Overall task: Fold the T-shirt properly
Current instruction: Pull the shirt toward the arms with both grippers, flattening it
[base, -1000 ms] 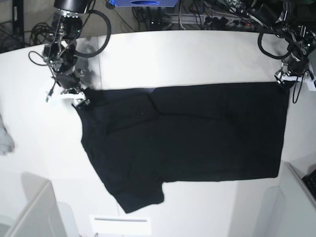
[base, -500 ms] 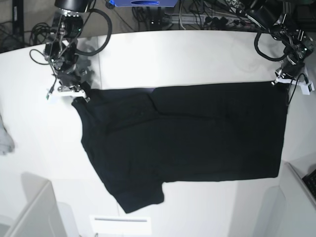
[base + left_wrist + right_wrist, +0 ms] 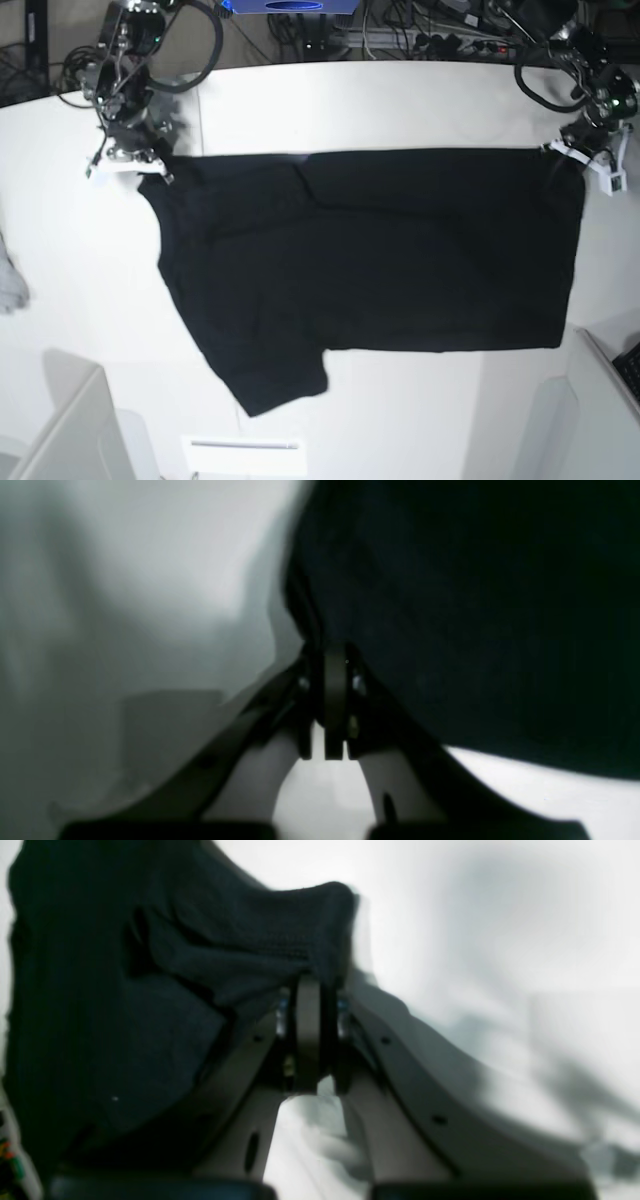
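The black T-shirt [image 3: 380,260] lies spread across the white table [image 3: 380,100], plain side up, one sleeve sticking out at the bottom left. My right gripper [image 3: 135,165] is shut on its top left corner; in the right wrist view the closed fingertips [image 3: 307,990] pinch a bunched fold of the T-shirt [image 3: 150,990]. My left gripper [image 3: 585,160] is shut on the top right corner; in the left wrist view the jaws meet at the T-shirt [image 3: 475,605] edge, the left gripper [image 3: 332,652] pressed together on it.
A pale grey cloth [image 3: 8,280] lies at the left table edge. Cables and a blue device [image 3: 290,6] sit behind the far edge. White box corners stand at the bottom left [image 3: 70,430] and bottom right [image 3: 600,400]. A white label [image 3: 245,455] lies near the front.
Both grippers closed on the shirt's top corners and pulled them toward the far edge of the table. The shirt's top edge and whole body shifted that way.
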You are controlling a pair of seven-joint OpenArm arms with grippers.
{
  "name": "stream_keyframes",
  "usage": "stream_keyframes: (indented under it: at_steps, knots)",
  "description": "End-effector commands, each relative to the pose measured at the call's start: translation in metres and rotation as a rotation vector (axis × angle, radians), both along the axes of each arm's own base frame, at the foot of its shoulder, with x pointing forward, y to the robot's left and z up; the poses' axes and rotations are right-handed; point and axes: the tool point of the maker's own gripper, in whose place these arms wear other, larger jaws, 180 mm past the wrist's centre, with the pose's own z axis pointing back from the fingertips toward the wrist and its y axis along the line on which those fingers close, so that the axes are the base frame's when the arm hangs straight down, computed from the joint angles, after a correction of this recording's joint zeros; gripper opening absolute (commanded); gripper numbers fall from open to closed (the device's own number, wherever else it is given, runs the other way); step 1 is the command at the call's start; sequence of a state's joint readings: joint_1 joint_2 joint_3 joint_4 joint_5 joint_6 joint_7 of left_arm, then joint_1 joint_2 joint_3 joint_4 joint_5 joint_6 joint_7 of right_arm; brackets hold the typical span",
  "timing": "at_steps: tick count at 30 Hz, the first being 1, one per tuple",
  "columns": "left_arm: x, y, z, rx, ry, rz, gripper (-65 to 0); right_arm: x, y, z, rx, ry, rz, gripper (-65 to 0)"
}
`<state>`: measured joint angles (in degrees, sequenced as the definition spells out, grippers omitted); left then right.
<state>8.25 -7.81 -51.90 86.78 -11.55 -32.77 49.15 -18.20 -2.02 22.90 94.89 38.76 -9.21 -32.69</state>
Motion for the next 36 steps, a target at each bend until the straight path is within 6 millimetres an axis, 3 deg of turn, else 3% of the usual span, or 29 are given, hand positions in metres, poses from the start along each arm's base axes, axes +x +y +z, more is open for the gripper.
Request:
stream_keyframes:
  at_steps: [1,6,12,18,26,36]
  knots:
    - [0.005,0.009,0.017,0.051,-0.031,-0.013,-65.0,-0.001,-0.008,0.009,-0.025,-0.023,-0.006,-65.0]
    - [-0.017,0.008,0.018,0.085,0.01,-0.031,-65.0,-0.024,-0.01,0.013,-0.05,-0.003,0.003,-65.0]
    - [-0.054,0.007,0.002,0.08,0.098,-0.031,-65.0,-0.046,-0.011,0.019,-0.073,0.017,0.013,-65.0]
    - [-0.078,0.006,-0.006,0.077,0.155,-0.032,-65.0,-0.063,-0.011,0.021,-0.084,0.038,0.019,-65.0]
    - [-0.097,0.001,-0.007,0.082,0.19,-0.037,-65.0,-0.091,-0.01,0.012,-0.083,0.1,0.021,-65.0]
    - [-0.106,-0.01,-0.004,0.085,0.194,-0.044,-65.0,-0.094,-0.011,0.011,-0.086,0.108,0.023,-65.0]
